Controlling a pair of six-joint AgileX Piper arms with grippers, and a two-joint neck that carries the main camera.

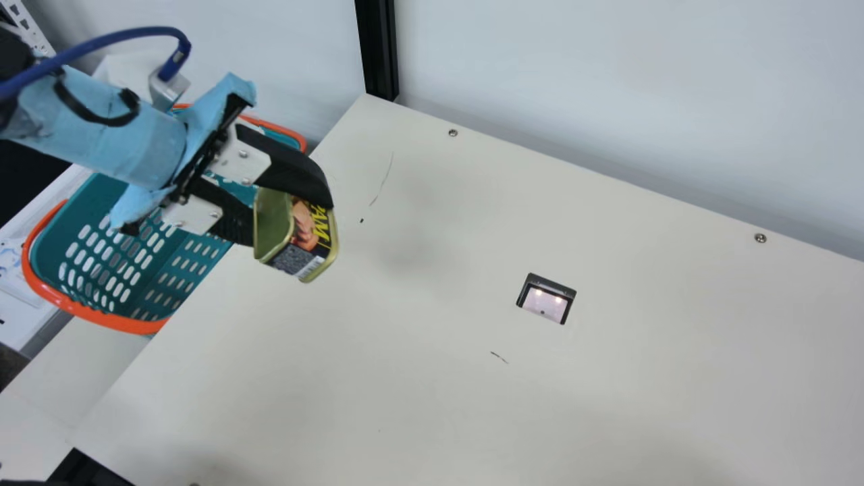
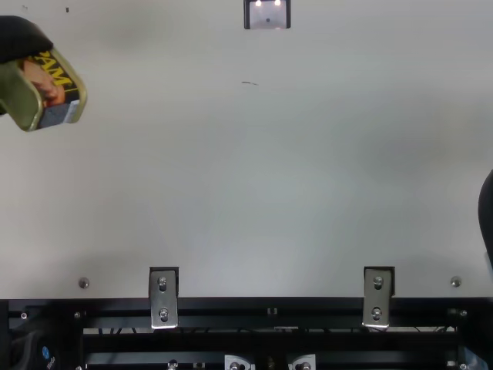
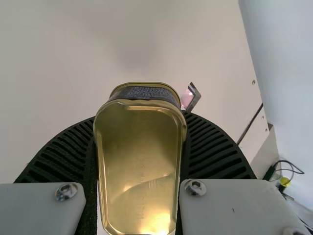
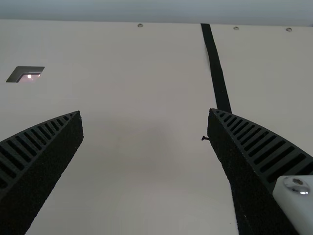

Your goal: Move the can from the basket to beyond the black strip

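A tinned-meat can [image 1: 297,236], gold with a printed label, is tilted in the main view's upper left, out of the basket. The left gripper [image 3: 139,117] is closed on it, one ribbed finger against each side. In the left wrist view a bare gold end faces the camera, the longer side of that end running lengthwise between the fingers.

Just behind the can, at the main view's left, is the basket [image 1: 101,315], teal with an orange rim. The cream table [image 1: 439,378] stretches away to the right.

The black strip [image 4: 217,73] runs down the right part of the right wrist view. The right gripper [image 4: 145,113], fingers spread wide with nothing between them, is much nearer the strip than the can is. The goal therefore lies far across on the right arm's side; the left arm probably needs to bring the can inward for the right to take.
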